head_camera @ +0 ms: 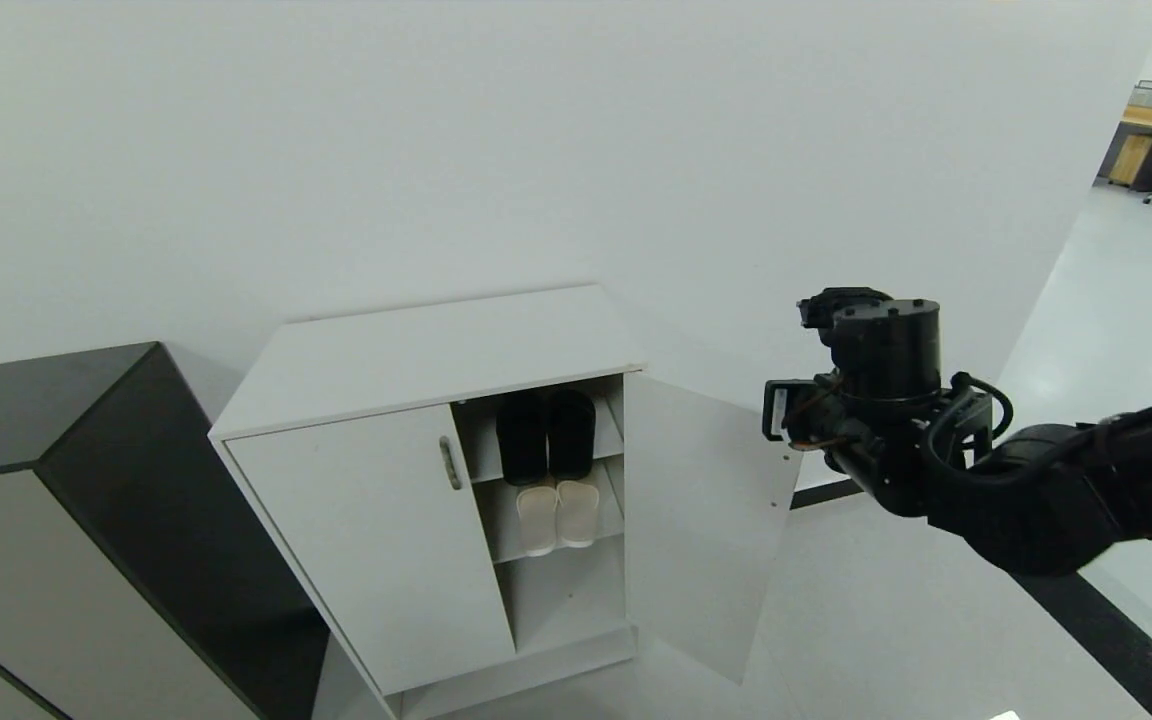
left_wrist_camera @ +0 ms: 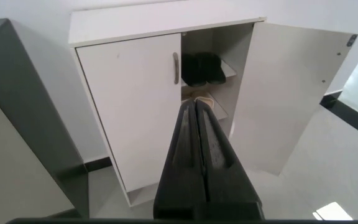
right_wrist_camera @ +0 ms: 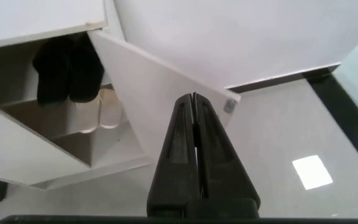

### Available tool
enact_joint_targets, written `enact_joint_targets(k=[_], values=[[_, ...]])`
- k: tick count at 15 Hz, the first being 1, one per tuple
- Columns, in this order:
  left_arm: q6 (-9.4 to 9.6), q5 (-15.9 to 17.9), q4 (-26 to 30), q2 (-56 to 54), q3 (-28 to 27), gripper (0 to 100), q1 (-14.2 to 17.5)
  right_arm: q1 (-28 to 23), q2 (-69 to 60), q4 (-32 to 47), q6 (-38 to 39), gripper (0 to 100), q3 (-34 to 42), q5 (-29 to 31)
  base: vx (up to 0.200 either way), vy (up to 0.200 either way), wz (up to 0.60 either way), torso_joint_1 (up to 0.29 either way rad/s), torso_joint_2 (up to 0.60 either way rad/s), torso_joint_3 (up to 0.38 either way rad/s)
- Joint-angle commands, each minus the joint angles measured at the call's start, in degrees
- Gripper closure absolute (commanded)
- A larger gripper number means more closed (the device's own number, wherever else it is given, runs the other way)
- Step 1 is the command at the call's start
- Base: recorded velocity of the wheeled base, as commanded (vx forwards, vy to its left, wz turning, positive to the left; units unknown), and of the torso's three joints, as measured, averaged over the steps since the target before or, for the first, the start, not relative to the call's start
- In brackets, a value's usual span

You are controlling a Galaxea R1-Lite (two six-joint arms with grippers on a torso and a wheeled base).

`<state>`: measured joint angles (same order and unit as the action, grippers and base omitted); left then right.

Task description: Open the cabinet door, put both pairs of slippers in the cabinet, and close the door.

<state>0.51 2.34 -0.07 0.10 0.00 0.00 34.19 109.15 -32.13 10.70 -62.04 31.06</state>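
White wall (head_camera: 536, 150) fills most of what we see, and a pale grey floor (head_camera: 886, 620) runs along its foot. We see a big dark cabinet (head_camera: 56, 400) standing on the left. Just beside it stands the white cabinet (head_camera: 416, 350), with its back against the wall. It has a flat white top and two tall doors. The left door (head_camera: 376, 540) is closed. The right door (head_camera: 706, 520) is swung wide open, so we can look at the shelves inside.

Our right arm is held up to the right of the open door, near its outer edge. The right gripper (right_wrist_camera: 194, 98) has its jaws pressed together with nothing in them. The left gripper (left_wrist_camera: 195, 104) points at the front of the cabinet, and its jaws are pressed together on nothing too.

The black slippers (head_camera: 546, 435) sit side by side on the top shelf. The white slippers (head_camera: 558, 515) sit side by side on the shelf right below. A small grey handle (head_camera: 449, 463) is on the closed door.
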Motion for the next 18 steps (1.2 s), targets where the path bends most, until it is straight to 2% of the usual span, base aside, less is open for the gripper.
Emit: enact_joint_targets(k=[1, 5, 13, 18], values=[[0.02, 0.03, -0.01, -0.01, 0.0, 100, 0.09, -5.01, 6.07, 1.64, 0.72, 100, -5.64, -4.08, 0.0, 0.0, 0.0, 0.0, 0.0, 0.0], [0.02, 0.03, -0.01, -0.01, 0.0, 100, 0.0, -9.23, 12.13, 1.46, 1.51, 100, -9.86, -5.84, 0.0, 0.0, 0.0, 0.0, 0.0, 0.0], [0.02, 0.03, -0.01, -0.01, 0.0, 100, 0.0, -12.49, 22.15, 0.67, 3.01, 100, -19.17, -6.98, 0.0, 0.0, 0.0, 0.0, 0.0, 0.0], [0.02, 0.03, -0.01, -0.01, 0.0, 100, 0.0, -12.66, 24.26, 0.85, 3.01, 100, -20.49, -6.98, 0.0, 0.0, 0.0, 0.0, 0.0, 0.0]])
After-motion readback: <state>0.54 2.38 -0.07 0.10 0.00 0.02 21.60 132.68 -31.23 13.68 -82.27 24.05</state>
